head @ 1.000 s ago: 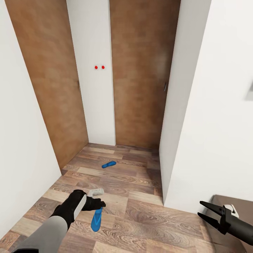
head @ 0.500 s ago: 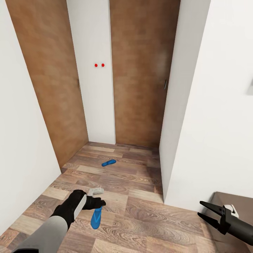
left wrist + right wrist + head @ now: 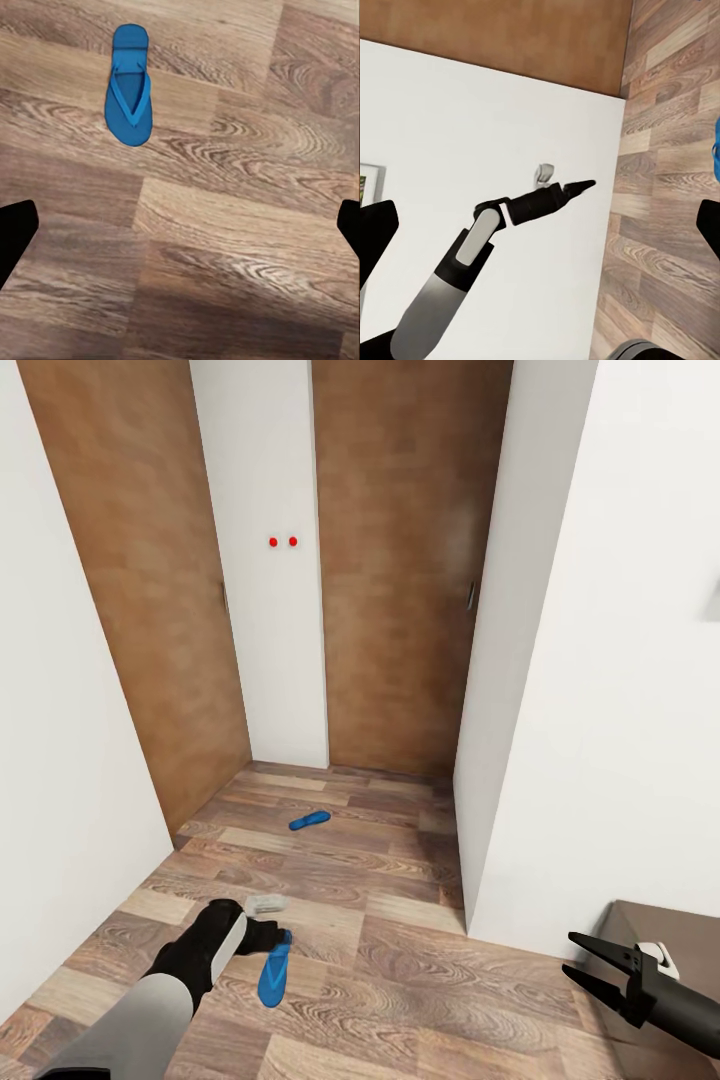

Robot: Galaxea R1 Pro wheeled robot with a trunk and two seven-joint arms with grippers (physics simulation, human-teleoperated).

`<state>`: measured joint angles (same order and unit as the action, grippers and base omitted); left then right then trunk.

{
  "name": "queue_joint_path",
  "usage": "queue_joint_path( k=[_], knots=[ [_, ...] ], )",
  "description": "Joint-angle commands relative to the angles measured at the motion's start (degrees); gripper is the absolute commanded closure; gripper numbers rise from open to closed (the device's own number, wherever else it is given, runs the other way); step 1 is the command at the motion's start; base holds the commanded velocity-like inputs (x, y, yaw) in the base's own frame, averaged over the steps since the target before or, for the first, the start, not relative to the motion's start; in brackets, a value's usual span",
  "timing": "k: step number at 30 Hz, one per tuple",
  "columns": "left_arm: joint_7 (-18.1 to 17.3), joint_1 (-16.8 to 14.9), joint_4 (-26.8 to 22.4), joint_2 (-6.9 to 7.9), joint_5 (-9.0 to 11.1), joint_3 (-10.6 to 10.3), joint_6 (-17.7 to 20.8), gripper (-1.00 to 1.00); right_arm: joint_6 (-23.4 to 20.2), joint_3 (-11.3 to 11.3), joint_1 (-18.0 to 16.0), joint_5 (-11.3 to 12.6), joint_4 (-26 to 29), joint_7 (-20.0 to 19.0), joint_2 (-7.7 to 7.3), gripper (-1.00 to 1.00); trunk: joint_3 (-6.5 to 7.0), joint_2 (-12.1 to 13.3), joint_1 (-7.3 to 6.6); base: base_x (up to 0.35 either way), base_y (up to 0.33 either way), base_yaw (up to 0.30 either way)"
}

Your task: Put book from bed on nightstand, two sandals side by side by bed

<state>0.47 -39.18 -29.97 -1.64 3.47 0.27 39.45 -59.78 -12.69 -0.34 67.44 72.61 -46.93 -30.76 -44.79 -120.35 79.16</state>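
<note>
Brown wood-plank floor (image 3: 400, 980) runs into a narrow nook between white walls (image 3: 620, 710) and wooden doors (image 3: 400, 580), with the left arm stretched forward and low, its left gripper (image 3: 262, 937) right over the near sandal (image 3: 273, 971), which lies flat. The left wrist view has that sandal (image 3: 130, 94) ahead of fingers spread wide, holding nothing. The right gripper (image 3: 585, 963) hangs low by the wall, fingers parted and empty, and the far sandal (image 3: 310, 821) lies well apart, near the doors.
</note>
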Motion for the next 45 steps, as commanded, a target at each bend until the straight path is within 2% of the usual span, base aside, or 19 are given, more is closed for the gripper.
queue_joint_path(
  k=[1, 7, 45],
  knots=[
    [1.6, 0.0, -0.1, -0.06, 0.5, 0.0, -0.3, -1.00, -0.2, 0.0, 0.0, -0.2, 0.0, -0.3, 0.00, -1.00, -0.06, 0.0, -0.01, 0.000, 0.000, 0.000],
    [3.8, 0.0, 0.2, -0.26, 0.6, -0.1, -2.1, -1.00, -0.2, 0.0, 0.0, -0.2, 0.0, -0.3, -0.01, -1.00, -0.06, 0.0, -0.01, 0.000, 0.000, 0.000],
    [4.1, 0.0, 0.4, -0.47, 0.7, -0.2, -2.6, -1.00, -0.2, 0.0, 0.0, -0.2, 0.0, -0.3, 0.00, -1.00, -6.88, -15.3, 8.34, 0.000, 0.000, 0.000]
  ],
)
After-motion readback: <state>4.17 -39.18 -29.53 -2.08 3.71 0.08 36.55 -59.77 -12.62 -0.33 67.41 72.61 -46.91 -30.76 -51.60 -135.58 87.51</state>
